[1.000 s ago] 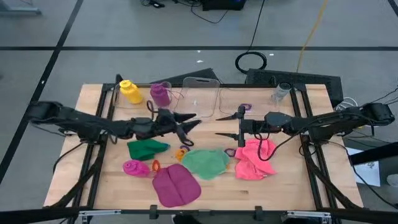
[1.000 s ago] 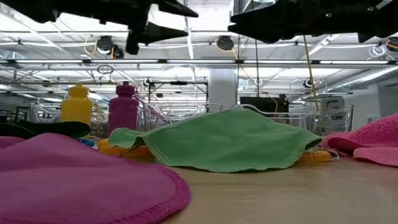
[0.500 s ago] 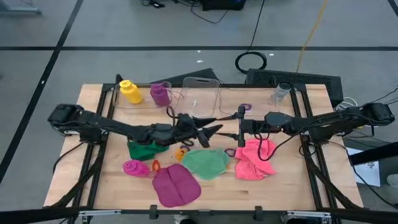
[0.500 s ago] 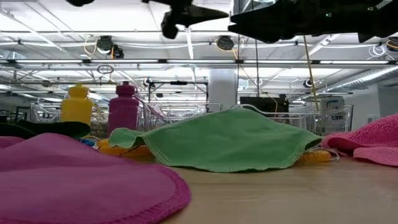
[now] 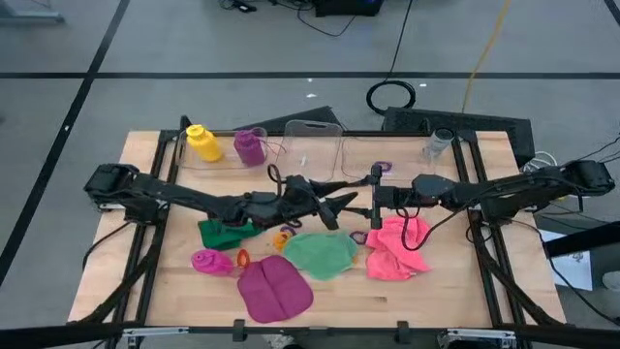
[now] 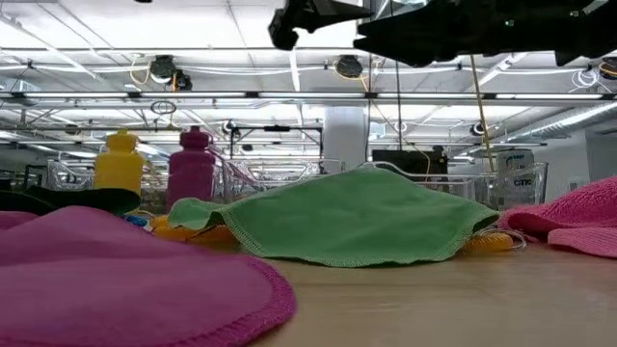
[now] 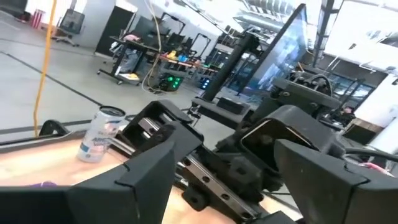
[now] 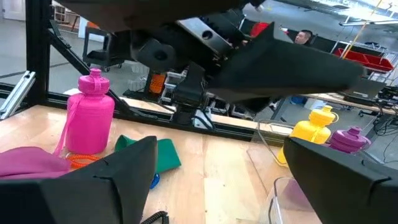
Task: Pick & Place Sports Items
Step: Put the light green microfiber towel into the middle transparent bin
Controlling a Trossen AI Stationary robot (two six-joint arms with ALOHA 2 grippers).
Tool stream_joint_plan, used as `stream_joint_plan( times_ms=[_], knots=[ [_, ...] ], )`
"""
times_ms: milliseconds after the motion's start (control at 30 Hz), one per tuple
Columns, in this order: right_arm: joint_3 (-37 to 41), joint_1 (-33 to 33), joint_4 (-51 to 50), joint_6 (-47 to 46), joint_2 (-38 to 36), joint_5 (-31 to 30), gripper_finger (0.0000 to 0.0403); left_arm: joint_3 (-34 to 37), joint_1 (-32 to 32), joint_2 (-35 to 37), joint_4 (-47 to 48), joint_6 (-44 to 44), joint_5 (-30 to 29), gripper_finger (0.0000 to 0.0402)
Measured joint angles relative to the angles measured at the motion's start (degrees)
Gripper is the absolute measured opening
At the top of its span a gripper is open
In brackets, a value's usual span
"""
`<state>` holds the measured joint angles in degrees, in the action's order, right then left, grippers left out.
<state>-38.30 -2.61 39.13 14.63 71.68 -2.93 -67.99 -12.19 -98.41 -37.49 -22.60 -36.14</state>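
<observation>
The sports items lie scattered over the wooden worktop [image 5: 145, 281]: a yellow bottle [image 5: 202, 142] and a purple bottle [image 5: 250, 146] stand at the far left, beside two clear bins [image 5: 312, 150]; a magenta bottle [image 5: 210, 262] stands upright near the front left with an orange ring [image 5: 242, 258] touching it. A dark green cloth [image 5: 225, 233] sits just behind that bottle, a light green cloth [image 5: 322, 253] lies mid-worktop, a magenta cloth [image 5: 274, 289] is at the front edge, and a crumpled pink cloth [image 5: 397, 246] lies to the right. More small rings [image 5: 282, 237] sit between the two green cloths, and a purple ring [image 5: 383, 167] lies near the right bin. In the low view the light green cloth [image 6: 352, 217] is humped up, with the yellow bottle [image 6: 120, 164] and purple bottle [image 6: 192, 165] upright behind it. The left gripper [image 5: 341, 204] reaches across the middle of the worktop, above the cloths, its fingers spread and holding nothing. The right gripper [image 5: 351, 194] faces it from the right, just beside it, above the worktop behind the pink cloth, its fingers spread wide and empty. A whitish printed can [image 5: 438, 145] stands at the far right corner.
</observation>
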Motion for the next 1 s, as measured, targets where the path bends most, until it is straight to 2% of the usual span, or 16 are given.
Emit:
stream_joint_plan(
  times_ms=[733,1000],
  knots=[
    [0.00,-0.02,0.00,0.00,0.00,0.00,0.0263,0.00,0.31,0.00,0.00,8.75,0.18,0.0230],
    [0.00,-0.02,0.00,0.00,0.00,0.02,0.0263,0.00,0.97,0.02,0.01,8.73,0.26,0.0230]
  ],
)
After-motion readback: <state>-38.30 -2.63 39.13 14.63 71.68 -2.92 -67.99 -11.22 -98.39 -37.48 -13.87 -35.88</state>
